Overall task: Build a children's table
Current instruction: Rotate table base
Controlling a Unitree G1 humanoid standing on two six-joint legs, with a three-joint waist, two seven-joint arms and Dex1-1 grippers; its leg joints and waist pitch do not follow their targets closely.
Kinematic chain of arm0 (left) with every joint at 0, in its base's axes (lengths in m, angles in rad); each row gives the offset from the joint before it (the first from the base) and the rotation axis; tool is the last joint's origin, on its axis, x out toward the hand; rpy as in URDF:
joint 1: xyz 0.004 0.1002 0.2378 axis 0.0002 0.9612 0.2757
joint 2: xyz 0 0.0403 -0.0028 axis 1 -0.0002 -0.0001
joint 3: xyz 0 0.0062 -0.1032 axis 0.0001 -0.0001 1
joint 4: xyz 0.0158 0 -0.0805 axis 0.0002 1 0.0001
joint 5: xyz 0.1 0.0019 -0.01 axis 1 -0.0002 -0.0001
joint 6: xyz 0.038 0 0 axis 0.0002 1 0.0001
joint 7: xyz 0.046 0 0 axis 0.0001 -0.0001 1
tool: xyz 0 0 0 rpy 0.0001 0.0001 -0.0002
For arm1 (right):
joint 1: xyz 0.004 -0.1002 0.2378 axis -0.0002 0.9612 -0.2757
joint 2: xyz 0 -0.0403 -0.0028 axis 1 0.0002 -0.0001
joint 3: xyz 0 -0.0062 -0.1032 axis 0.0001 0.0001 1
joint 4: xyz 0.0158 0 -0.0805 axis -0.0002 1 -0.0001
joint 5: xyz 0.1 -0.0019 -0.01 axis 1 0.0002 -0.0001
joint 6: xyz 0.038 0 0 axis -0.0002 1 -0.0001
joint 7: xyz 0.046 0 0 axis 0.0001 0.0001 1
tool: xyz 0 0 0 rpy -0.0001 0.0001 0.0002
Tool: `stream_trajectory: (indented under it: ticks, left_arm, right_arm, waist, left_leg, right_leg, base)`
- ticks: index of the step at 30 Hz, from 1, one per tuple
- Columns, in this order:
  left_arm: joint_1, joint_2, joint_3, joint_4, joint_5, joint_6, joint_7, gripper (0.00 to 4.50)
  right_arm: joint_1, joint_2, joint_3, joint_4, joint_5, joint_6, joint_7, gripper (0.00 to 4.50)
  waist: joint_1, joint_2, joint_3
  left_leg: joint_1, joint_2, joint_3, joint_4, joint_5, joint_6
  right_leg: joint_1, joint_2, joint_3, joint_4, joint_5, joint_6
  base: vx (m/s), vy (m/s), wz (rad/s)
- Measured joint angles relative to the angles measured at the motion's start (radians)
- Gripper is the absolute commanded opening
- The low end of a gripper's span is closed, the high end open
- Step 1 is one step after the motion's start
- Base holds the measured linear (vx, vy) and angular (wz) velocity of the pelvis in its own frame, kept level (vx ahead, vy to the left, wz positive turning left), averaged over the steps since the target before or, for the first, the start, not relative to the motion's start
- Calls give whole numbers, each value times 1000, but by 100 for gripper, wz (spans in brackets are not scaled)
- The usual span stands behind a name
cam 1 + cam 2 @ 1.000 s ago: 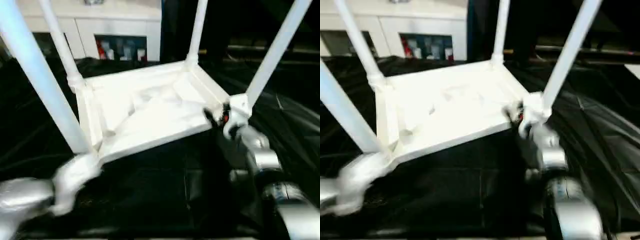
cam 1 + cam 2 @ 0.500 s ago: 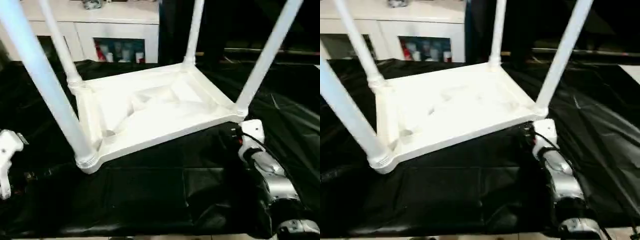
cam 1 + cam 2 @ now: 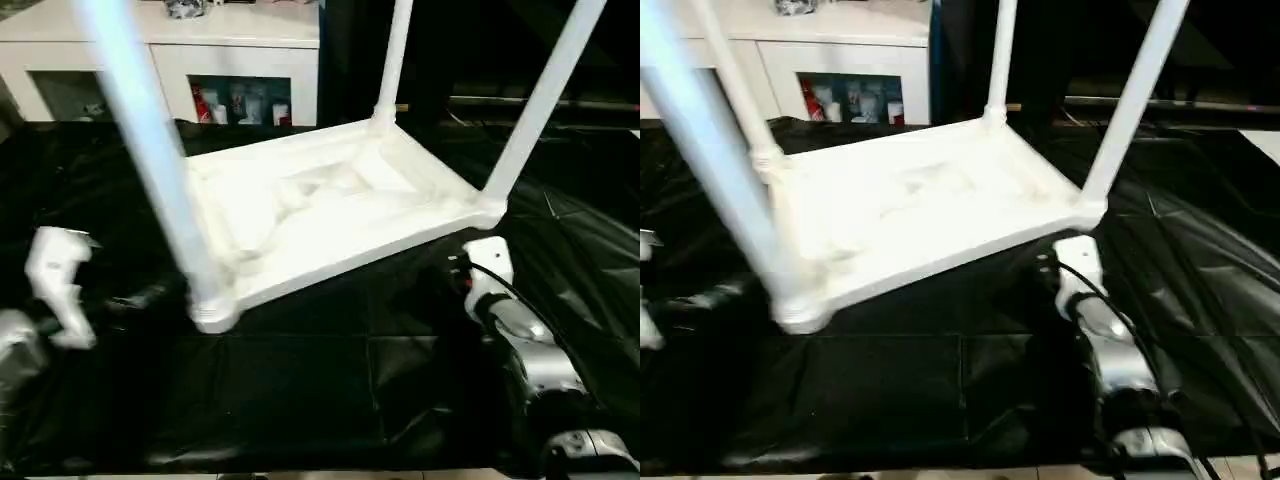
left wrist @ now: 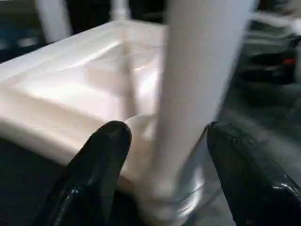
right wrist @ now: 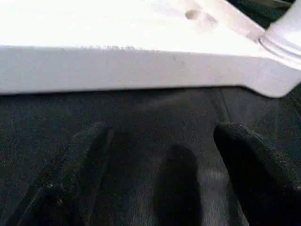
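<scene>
The children's table stands upside down on the black cloth, its white tabletop (image 3: 330, 210) showing the ribbed underside. The legs stand up from the corner sockets: the near-left leg (image 3: 155, 150), the near-right leg (image 3: 540, 100), a far leg (image 3: 393, 60) and another far leg (image 3: 735, 80). My left gripper (image 4: 167, 134) is open, a short way left of the near-left leg's base, and the leg shows beyond its black fingers (image 4: 99, 169). My right gripper (image 5: 162, 136) is open over the cloth, just in front of the near-right corner (image 3: 490, 215), touching nothing.
A black cloth (image 3: 300, 390) covers the work surface down to its front edge. A white cabinet (image 3: 240, 60) with coloured items behind glass stands at the back left. My silver right forearm (image 3: 530, 360) lies along the lower right.
Both grippers have come off the table's near corners and drawn back, the left one out to the left. The head view has barely shifted.
</scene>
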Motion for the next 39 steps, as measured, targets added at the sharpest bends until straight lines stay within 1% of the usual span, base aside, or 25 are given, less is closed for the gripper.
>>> stream_trajectory:
  ticks: [2,6,9,11,13,16,19,22,23,25,27,29,34,36,39]
  left_arm:
    - [-3,-3,-4,-24,-23,20,-8,316]
    - [-17,-15,-35,-25,-24,37,-7,316]
    - [-37,-23,-70,-18,-15,47,11,316]
    - [-72,-36,-99,15,13,31,32,316]
    - [-122,-68,-131,59,50,3,65,316]
    - [-170,-122,-174,65,53,1,81,316]
    - [-178,-146,-209,23,10,37,68,316]
    - [-178,-155,-274,-69,-69,122,24,316]
    - [-178,-154,-293,-91,-89,138,7,316]
    - [-182,-157,-340,-133,-112,162,-17,316]
    - [-186,-165,-370,-151,-131,174,-31,316]
    - [-193,-185,-387,-158,-135,184,-33,316]
    - [-244,-231,-428,-157,-133,193,-17,316]
    - [-271,-256,-457,-142,-127,187,-9,316]
    - [-304,-289,-491,-118,-116,176,-8,316]
  right_arm:
    - [-9,0,2,9,-2,0,0,387]
    - [-36,1,15,42,-12,0,2,387]
    - [-49,1,14,68,-20,-2,2,387]
    - [-56,4,15,80,-21,-2,2,387]
    - [-83,13,20,113,-24,-8,2,387]
    - [-127,26,26,161,-32,-21,2,387]
    - [-162,32,28,212,-39,-33,6,387]
    - [-201,42,33,277,-48,-42,11,387]
    - [-209,44,34,290,-50,-44,13,387]
    - [-231,53,35,325,-58,-49,17,387]
    - [-243,61,38,350,-62,-54,23,387]
    - [-253,70,44,365,-65,-61,27,387]
    - [-271,87,53,397,-71,-73,37,387]
    - [-277,94,52,412,-75,-82,41,387]
    - [-284,102,52,425,-75,-90,62,387]
  waist:
    - [0,-1,0]
    - [1,-1,0]
    - [9,-1,0]
    - [13,-1,0]
    - [11,0,0]
    - [9,-1,0]
    - [10,-1,0]
    - [10,-1,0]
    - [9,-1,0]
    - [-2,-1,-1]
    - [-12,-2,-1]
    - [-18,-2,-1]
    - [-24,-4,0]
    - [-27,-7,1]
    - [-33,-9,1]
  left_leg:
    - [0,0,0,0,0,0]
    - [0,0,0,0,0,-1]
    - [-1,0,1,0,0,-1]
    - [-1,0,1,0,0,-1]
    - [-1,0,1,0,0,-1]
    - [-1,0,1,0,1,-1]
    - [-1,0,1,0,1,-1]
    - [-3,0,1,1,1,-1]
    - [-4,0,1,1,1,-1]
    - [-3,1,2,1,1,-1]
    - [-3,2,2,1,1,-1]
    - [-3,3,2,1,1,-2]
    - [-1,4,1,1,3,-4]
    - [-1,4,1,1,3,-4]
    - [0,4,1,1,3,-5]
  right_leg:
    - [0,0,0,1,0,0]
    - [-2,0,0,4,0,0]
    - [-2,0,0,3,0,0]
    - [-2,0,0,3,0,0]
    - [-2,0,1,4,0,0]
    - [-3,0,1,4,1,-2]
    - [-3,0,1,5,1,-2]
    - [-5,0,1,5,2,-3]
    - [-6,0,1,5,2,-3]
    - [-6,1,2,5,1,-3]
    - [-6,2,2,5,1,-3]
    - [-6,4,2,6,1,-3]
    - [-6,5,3,7,2,-3]
    - [-6,5,4,8,2,-3]
    - [-7,6,4,8,2,-3]
  base:
    - [0,0,0]
    - [0,0,0]
    - [0,0,0]
    - [0,0,0]
    - [0,0,0]
    - [0,0,0]
    - [0,0,0]
    - [0,0,0]
    - [0,0,0]
    - [0,0,0]
    - [0,0,0]
    - [0,0,0]
    - [0,0,0]
    - [0,0,0]
    - [0,0,0]
